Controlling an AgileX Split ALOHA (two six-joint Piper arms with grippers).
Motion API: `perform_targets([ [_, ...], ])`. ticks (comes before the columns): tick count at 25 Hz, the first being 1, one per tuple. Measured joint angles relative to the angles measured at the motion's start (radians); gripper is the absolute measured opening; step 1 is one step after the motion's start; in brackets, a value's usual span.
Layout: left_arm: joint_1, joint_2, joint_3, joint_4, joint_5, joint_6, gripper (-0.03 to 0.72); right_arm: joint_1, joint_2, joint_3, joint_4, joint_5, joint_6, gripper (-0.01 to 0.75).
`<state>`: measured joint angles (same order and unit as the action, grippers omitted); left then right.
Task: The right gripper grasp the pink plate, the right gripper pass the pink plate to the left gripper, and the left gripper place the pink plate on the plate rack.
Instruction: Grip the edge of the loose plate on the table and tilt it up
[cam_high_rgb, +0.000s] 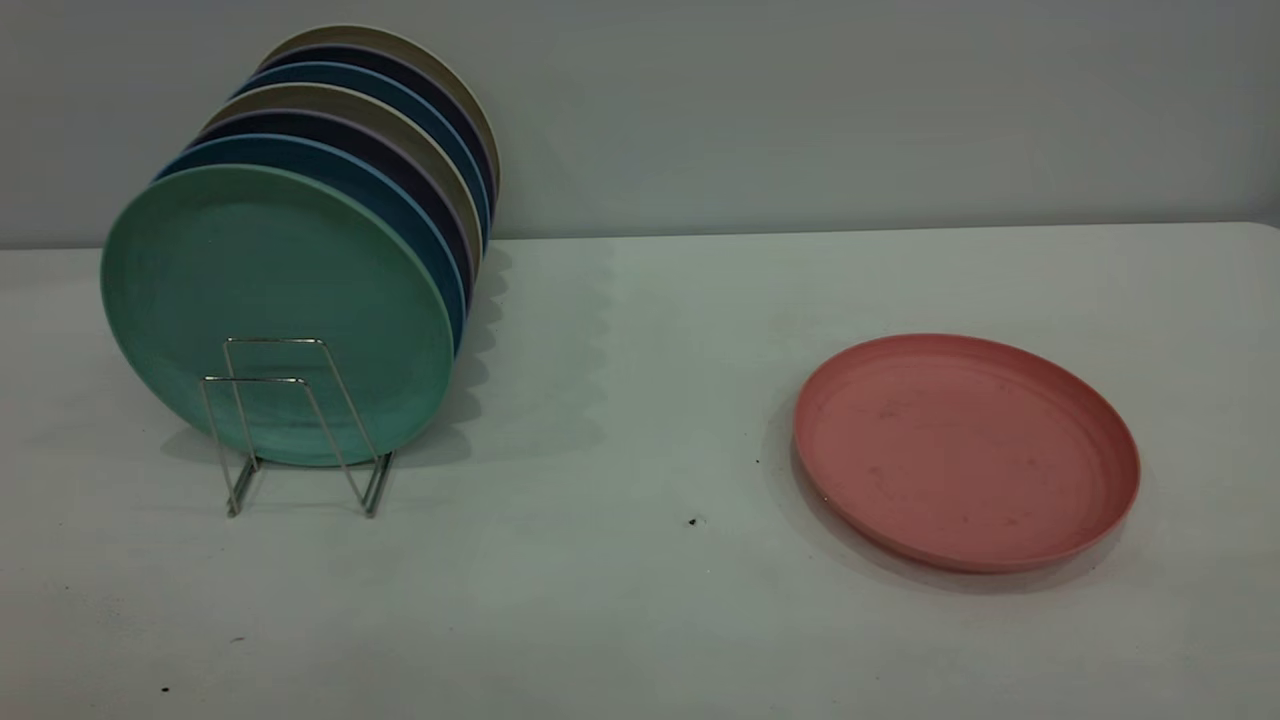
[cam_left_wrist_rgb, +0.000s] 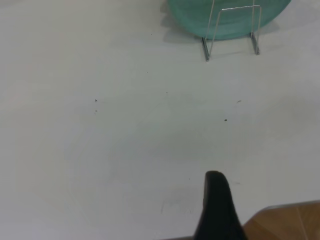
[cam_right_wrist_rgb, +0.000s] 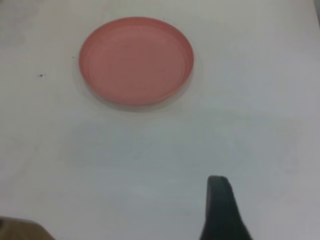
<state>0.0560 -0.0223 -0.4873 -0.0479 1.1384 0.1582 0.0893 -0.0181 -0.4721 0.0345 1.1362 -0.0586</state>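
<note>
The pink plate (cam_high_rgb: 965, 450) lies flat on the white table, right of centre, with nothing touching it. The right wrist view has the pink plate (cam_right_wrist_rgb: 136, 60) well ahead of my right gripper (cam_right_wrist_rgb: 220, 210), of which only one black tip shows above bare table. The plate rack (cam_high_rgb: 290, 420) stands at the left, its two front wire loops free. The left wrist view shows the plate rack (cam_left_wrist_rgb: 232, 30) far ahead of my left gripper (cam_left_wrist_rgb: 216, 205), again only a single black tip. Neither gripper appears in the exterior view.
Several plates stand upright in the rack, a teal-green plate (cam_high_rgb: 270, 300) at the front, then blue, dark and beige ones behind. A grey wall (cam_high_rgb: 800, 100) backs the table. The table's near edge and brown floor (cam_left_wrist_rgb: 285, 222) show by the left gripper.
</note>
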Motion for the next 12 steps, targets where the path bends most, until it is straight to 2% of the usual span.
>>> perform_targets([
  [12, 0.0, 0.002, -0.001, 0.007, -0.012, 0.0, 0.558, 0.0, 0.013, -0.007, 0.002, -0.006, 0.008, 0.5],
])
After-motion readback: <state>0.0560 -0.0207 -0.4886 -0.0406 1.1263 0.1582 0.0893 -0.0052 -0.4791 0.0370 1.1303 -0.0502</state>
